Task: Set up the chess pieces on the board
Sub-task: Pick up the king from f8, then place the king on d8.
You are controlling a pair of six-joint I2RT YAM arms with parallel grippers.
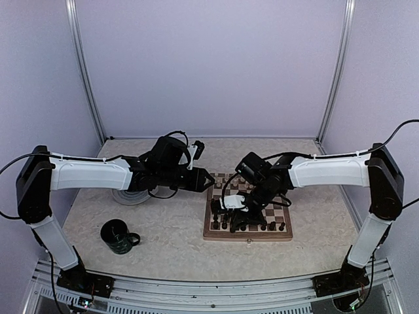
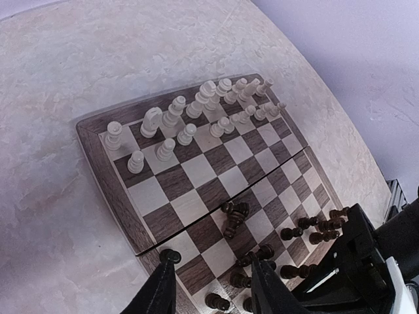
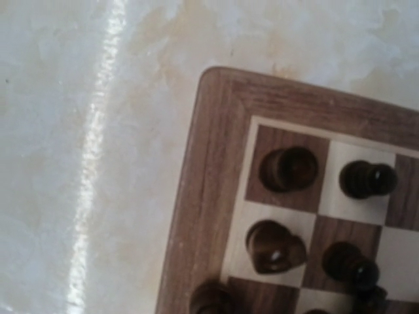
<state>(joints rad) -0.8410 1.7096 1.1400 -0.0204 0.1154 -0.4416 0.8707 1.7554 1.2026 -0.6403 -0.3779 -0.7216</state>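
Observation:
The board (image 1: 285, 234) lies right of centre on the table, and it also shows in the left wrist view (image 2: 124, 196). Cream chess pieces (image 2: 196, 111) stand in its two far rows. Dark chess pieces (image 2: 308, 229) stand along the near side, and a few dark ones (image 2: 234, 217) lie toppled near the middle. My left gripper (image 1: 207, 179) hovers by the board's far-left corner; in the left wrist view it (image 2: 213, 284) is open and empty. My right gripper (image 1: 230, 208) hangs low over the near-left corner, above dark pieces (image 3: 276, 247). Its fingers are hidden.
A dark green mug (image 1: 119, 235) stands at the front left. A round grey plate (image 1: 128, 195) lies partly under my left arm. The right arm (image 2: 370, 268) fills the lower right of the left wrist view. Enclosure walls stand close on three sides.

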